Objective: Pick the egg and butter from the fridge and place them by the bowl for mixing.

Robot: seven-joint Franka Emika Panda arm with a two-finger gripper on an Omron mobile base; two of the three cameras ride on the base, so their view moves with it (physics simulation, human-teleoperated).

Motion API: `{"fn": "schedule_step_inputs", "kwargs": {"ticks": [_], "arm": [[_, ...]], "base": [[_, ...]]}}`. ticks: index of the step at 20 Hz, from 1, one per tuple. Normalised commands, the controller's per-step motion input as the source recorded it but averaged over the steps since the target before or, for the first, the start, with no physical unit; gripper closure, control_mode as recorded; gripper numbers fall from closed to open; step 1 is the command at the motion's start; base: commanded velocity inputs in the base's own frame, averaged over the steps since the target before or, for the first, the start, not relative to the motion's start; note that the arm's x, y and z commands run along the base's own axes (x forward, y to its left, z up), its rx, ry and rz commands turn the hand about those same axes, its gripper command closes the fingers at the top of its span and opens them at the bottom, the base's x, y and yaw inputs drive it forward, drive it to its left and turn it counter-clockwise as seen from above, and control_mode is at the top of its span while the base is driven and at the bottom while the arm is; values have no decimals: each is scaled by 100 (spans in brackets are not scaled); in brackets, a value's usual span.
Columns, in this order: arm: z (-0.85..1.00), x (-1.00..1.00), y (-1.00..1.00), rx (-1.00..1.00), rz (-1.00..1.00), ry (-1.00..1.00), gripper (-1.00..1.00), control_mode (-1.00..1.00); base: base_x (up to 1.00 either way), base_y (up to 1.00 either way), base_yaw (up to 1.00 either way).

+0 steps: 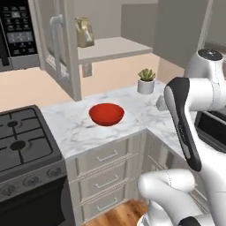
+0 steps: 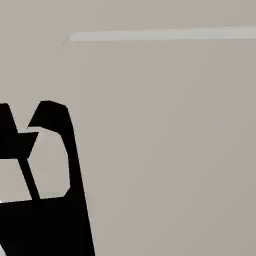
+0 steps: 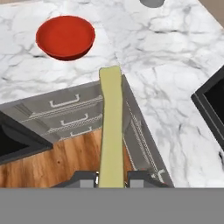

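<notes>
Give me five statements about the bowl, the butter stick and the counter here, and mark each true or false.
1. The gripper is shut on the slim olive-yellow butter stick. True.
2. The shallow glossy red bowl holds an egg. False: the bowl is empty.
3. The butter stick already lies on the white marble counter beside the bowl. False: it is held in the air, over the wooden floor and the grey drawer fronts, short of the counter.
4. A small white pot with a green plant stands on the counter behind the bowl. True.
5. The bowl sits on the black stove. False: it sits on the marble counter, to the right of the stove.
</notes>
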Motion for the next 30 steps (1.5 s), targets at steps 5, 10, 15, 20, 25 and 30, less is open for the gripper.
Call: {"fn": "schedule_step_inputs", "kwargs": {"ticks": [5, 10, 15, 20, 25, 30], "arm": [[0, 0, 0, 0, 0, 0, 100, 100], [0, 0, 0, 0, 0, 0, 100, 100], [0, 0, 0, 0, 0, 0, 100, 100], [-16, 45, -38, 5, 9, 0, 100, -100], [-60, 92, -58, 6, 18, 3, 100, -100], [-79, 84, -27, 0, 16, 3, 100, -100]], "base": [[71, -28, 34], [60, -31, 28], [31, -32, 19], [18, -15, 7], [0, 0, 0], [0, 0, 0]]}}
